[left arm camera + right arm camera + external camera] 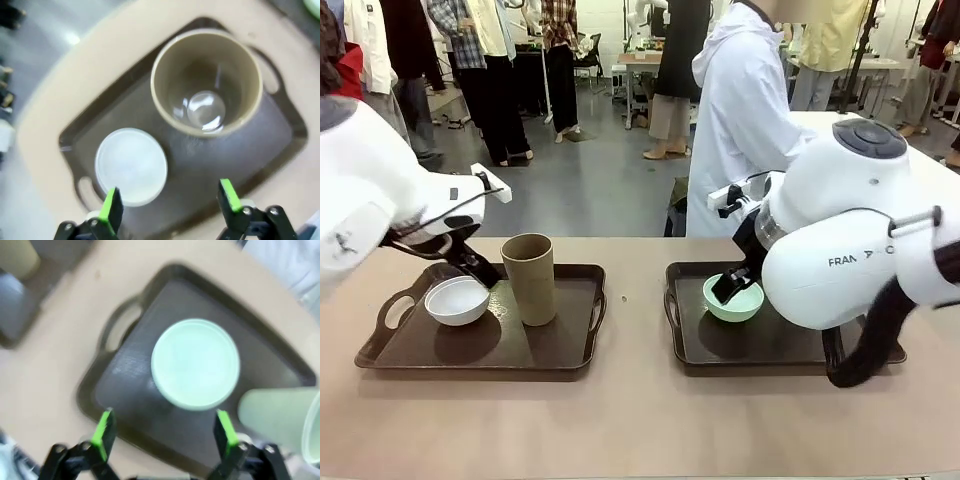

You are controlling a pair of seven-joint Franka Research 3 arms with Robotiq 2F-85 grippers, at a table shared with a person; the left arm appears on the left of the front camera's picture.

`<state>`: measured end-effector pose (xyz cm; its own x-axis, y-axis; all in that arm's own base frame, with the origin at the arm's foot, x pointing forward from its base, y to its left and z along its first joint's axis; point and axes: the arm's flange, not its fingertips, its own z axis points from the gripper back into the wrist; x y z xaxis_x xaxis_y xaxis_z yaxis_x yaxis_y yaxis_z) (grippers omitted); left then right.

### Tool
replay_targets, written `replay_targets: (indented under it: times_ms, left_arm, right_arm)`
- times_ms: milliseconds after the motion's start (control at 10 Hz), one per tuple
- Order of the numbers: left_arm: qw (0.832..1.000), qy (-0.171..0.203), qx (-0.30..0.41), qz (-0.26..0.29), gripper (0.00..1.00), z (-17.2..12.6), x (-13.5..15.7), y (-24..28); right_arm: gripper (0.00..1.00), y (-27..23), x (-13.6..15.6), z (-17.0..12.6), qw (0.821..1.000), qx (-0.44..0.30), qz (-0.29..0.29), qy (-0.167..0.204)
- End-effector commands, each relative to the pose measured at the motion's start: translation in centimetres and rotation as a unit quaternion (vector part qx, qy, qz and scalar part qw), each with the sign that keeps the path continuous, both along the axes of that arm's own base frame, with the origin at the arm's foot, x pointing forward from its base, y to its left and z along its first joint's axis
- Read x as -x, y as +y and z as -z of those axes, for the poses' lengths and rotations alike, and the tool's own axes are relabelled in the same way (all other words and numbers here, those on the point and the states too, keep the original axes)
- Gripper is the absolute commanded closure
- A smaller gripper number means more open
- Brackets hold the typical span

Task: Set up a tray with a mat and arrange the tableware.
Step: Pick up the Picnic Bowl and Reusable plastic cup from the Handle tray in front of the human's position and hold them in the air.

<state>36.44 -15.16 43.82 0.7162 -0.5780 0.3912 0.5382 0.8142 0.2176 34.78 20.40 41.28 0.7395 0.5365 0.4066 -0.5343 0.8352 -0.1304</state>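
Note:
On the left brown tray [570, 355] a white bowl [457, 300] stands beside a tall brown cup [529, 278]. My left gripper [480, 270] hovers above the bowl's far side, open. From its wrist I look down on the white bowl [131, 166] and into the brown cup [206, 82], with my left gripper [170, 202] empty. The right tray [760, 350] holds a mint green bowl [733, 298]. My right gripper [728, 290] is over it, open. Its wrist view has the mint bowl [195, 363] beyond my right gripper [164, 432] and a mint green cup [280, 415]. I cannot tell a mat from the dark tray floors.
A person in a white coat [740, 110] stands at the table's far edge behind the right tray. The tan tabletop [640, 420] lies bare in front of and between the trays. My right arm's white body [850, 240] covers the right tray's right half.

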Motion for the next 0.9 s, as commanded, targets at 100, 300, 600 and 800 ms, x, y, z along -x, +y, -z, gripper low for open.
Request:
replay_targets:
  times_ms: [100,300,600,800]
  left_arm:
    - [0.997,0.065,0.017,-0.039,0.00,-4.4,9.4,1.5]
    - [0.995,0.082,0.035,-0.037,0.00,-4.8,10.9,1.7]
    - [0.988,0.104,0.100,-0.053,0.00,-3.4,6.7,3.7]
    - [0.971,0.135,0.188,-0.058,0.00,-3.6,4.4,6.6]
  right_arm:
    - [0.00,-0.3,8.5,-2.9,0.993,0.025,0.109,0.051]
    - [0.00,-1.6,12.1,-3.1,0.974,0.068,0.187,0.111]
    - [0.00,-9.4,11.8,-4.9,0.966,-0.031,0.230,0.114]
    - [0.00,-16.6,13.0,-7.8,0.952,-0.141,0.258,0.082]
